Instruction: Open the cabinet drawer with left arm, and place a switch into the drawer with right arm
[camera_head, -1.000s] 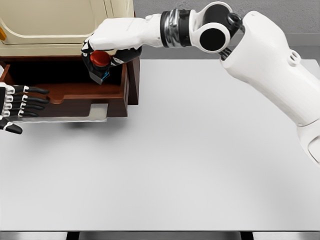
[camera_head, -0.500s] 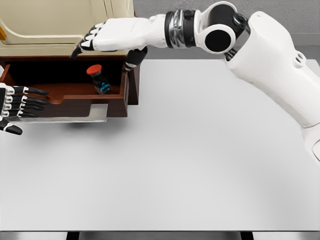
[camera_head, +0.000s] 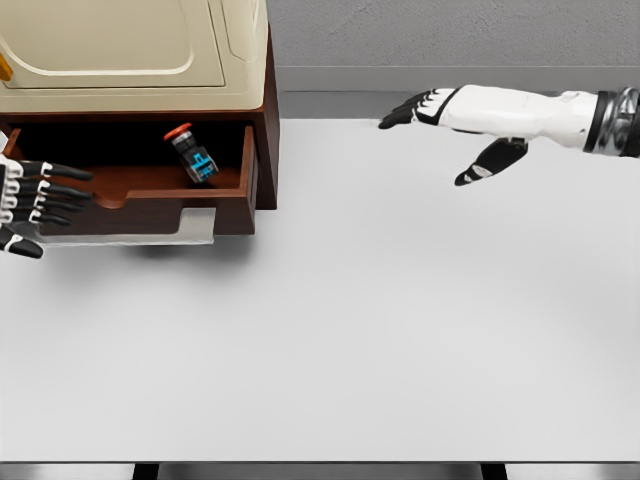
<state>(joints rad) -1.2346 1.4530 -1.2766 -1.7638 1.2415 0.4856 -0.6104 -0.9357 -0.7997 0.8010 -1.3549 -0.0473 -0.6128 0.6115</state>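
Observation:
The cabinet (camera_head: 130, 50) is cream with a dark wood frame and stands at the back left of the table. Its wooden drawer (camera_head: 150, 195) is pulled out. Inside the drawer, near its right end, lies the switch (camera_head: 192, 155), a black body with a red button and a blue mark, tilted on its side. My right hand (camera_head: 445, 125) hovers over the table at the upper right, well clear of the cabinet, fingers spread and holding nothing. My left hand (camera_head: 35, 205) shows at the left edge by the drawer front, fingers extended.
The white table (camera_head: 350, 330) spreads across the view, with its front edge near the bottom. A grey wall runs behind it. A pale metal plate (camera_head: 180, 228) sits under the drawer front.
The right hand let go of the switch, which dropped into the drawer, then swung far to the right, away from the cabinet. The left hand rose slightly.

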